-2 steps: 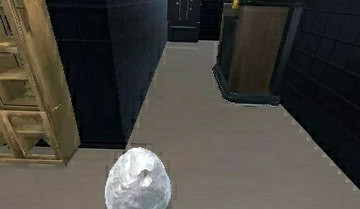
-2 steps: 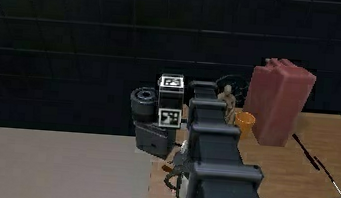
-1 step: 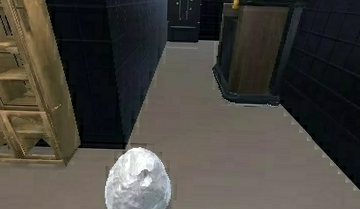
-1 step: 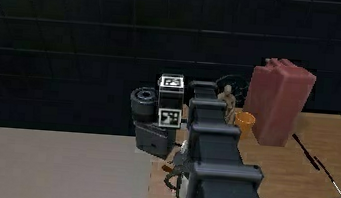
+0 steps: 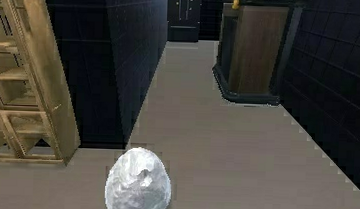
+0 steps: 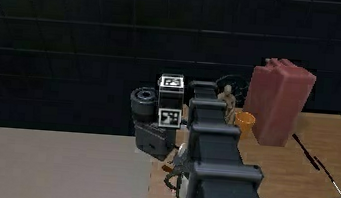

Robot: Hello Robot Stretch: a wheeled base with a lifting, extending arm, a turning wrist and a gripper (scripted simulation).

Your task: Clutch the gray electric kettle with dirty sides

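While the arm [image 6: 215, 155] lies across the wooden table [image 6: 320, 148] at centre frame, the claw [image 6: 154, 138] sits just below the dark grey round wrist [image 6: 141, 102], left of a red box [image 6: 277, 99]. I cannot tell whether it holds anything.

Arm [image 6: 220, 156] extended, gripper [image 6: 152, 138] at its far end.
The arm is seen as a dark square bar rising from the bottom edge of the arm side view, just right of the middle. Two white marker squares [image 6: 171, 85] are carried at its far end, the gripper's dark body lying to their left. Whether anything is held cannot be determined.
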